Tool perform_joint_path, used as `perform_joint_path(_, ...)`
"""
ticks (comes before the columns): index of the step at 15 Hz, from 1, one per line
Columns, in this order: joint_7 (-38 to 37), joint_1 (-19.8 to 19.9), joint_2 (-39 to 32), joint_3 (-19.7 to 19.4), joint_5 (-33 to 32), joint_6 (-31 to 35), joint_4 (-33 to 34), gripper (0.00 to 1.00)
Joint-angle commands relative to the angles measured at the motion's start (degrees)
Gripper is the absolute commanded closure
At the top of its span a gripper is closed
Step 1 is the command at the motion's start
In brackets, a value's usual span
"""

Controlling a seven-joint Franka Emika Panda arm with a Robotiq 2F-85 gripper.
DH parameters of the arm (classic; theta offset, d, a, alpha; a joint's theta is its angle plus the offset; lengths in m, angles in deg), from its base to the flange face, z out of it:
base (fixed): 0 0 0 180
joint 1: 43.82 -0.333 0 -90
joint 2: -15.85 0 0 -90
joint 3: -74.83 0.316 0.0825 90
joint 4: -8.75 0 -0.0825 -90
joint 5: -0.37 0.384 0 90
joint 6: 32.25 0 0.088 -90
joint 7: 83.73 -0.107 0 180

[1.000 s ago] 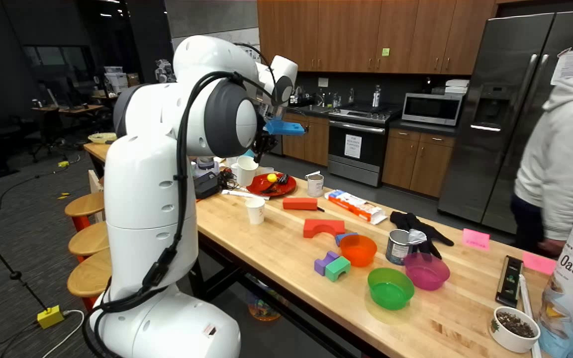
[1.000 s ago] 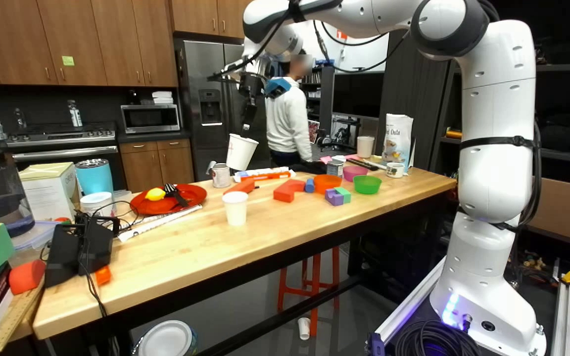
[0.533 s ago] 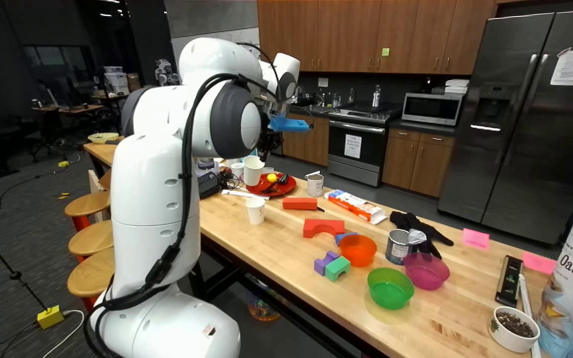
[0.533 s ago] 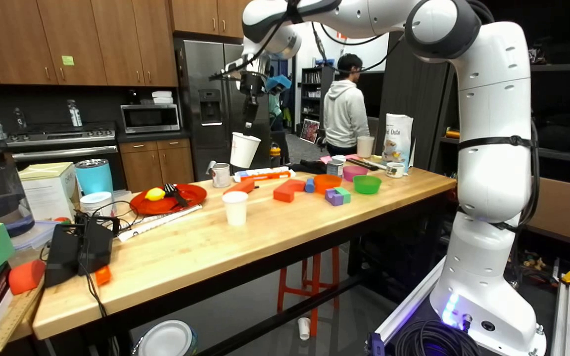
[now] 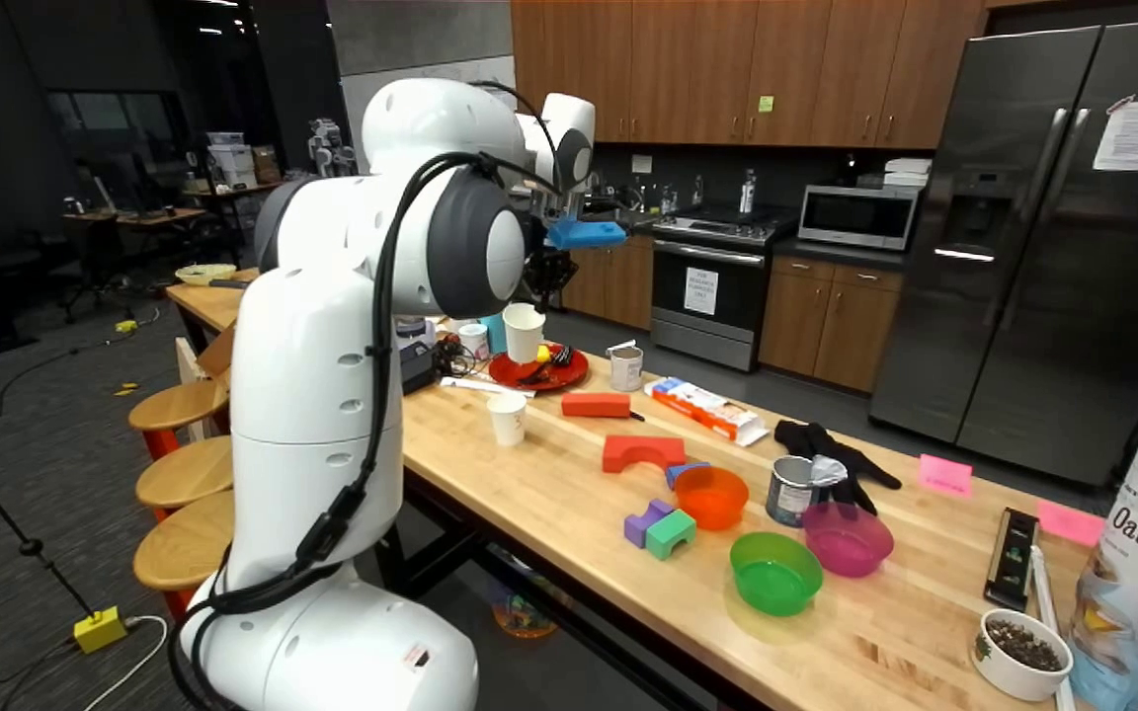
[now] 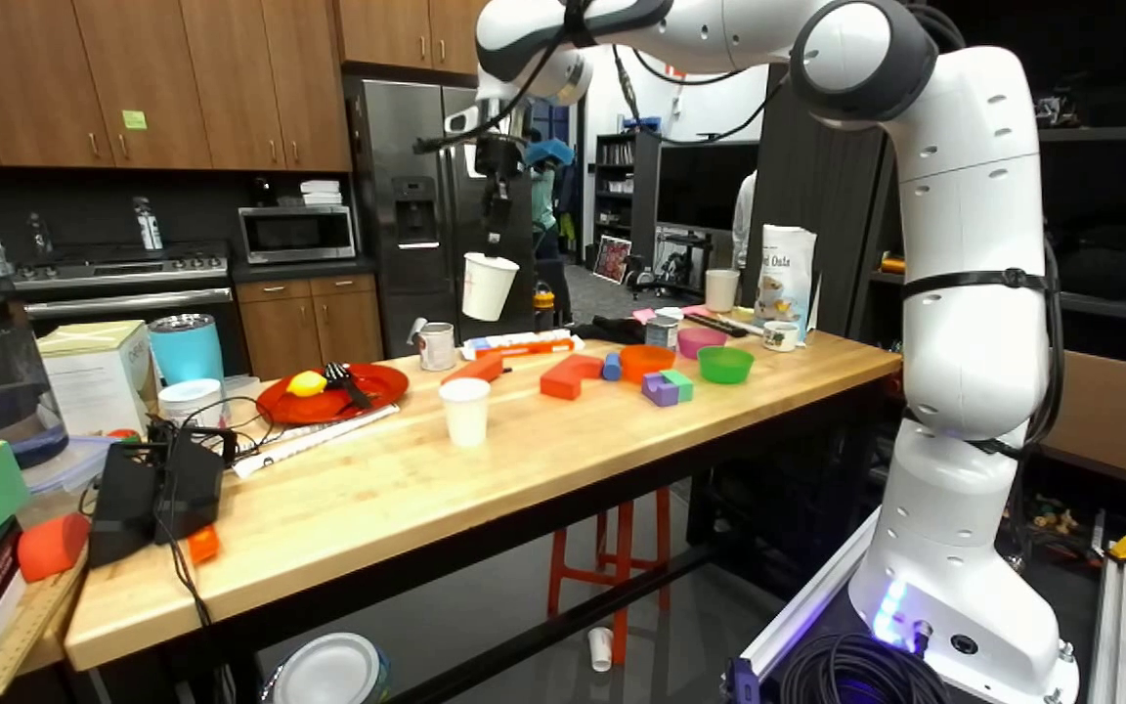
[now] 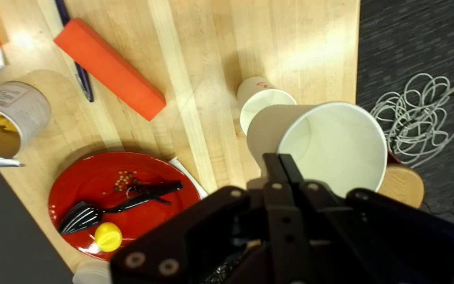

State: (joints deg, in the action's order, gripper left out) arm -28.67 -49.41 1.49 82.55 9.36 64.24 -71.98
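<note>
My gripper [image 7: 278, 156] is shut on the rim of a white paper cup [image 7: 339, 146]. One finger is inside the cup and one outside. The held cup hangs slightly tilted above the table in both exterior views [image 5: 524, 336] [image 6: 488, 288], and its inside looks empty. A smaller white cup [image 7: 255, 88] stands upright on the table under it, partly covered by the held cup in the wrist view; it also shows in an exterior view [image 6: 466, 416]. A red plate [image 7: 69, 181] lies near, with a black utensil [image 7: 81, 219] and a yellow lemon-like thing [image 7: 108, 236] on it.
A red block [image 7: 110, 69], a dark pen [image 7: 84, 81] and an open can [image 7: 32, 102] lie near the plate. Orange [image 5: 712, 499], green [image 5: 774, 573] and pink [image 5: 848, 538] bowls stand farther along the table. Black speakers with cables [image 6: 157, 489] stand at one end.
My gripper has moved slightly up in both exterior views, and slightly to the right in the first, with the cup in it. The cup hangs more upright. A person in a pale hoodie has walked mostly out of view.
</note>
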Motion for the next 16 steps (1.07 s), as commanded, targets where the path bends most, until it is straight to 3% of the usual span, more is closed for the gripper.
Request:
perform_joint_path(1,0.57,-0.22,2.82,-0.82,-10.25,-3.09,3.95,0.99)
perform_joint_path(5,4.17,0.04,5.46,-1.61,-20.90,-0.38,7.22,0.99)
perform_joint_path(6,5.35,0.43,5.37,-1.56,-20.65,1.04,7.77,0.99)
perform_joint_path(11,10.69,2.62,4.43,-0.91,-8.13,14.10,4.57,0.99)
perform_joint_path(16,14.46,3.34,2.70,-0.70,1.13,16.82,1.70,0.99)
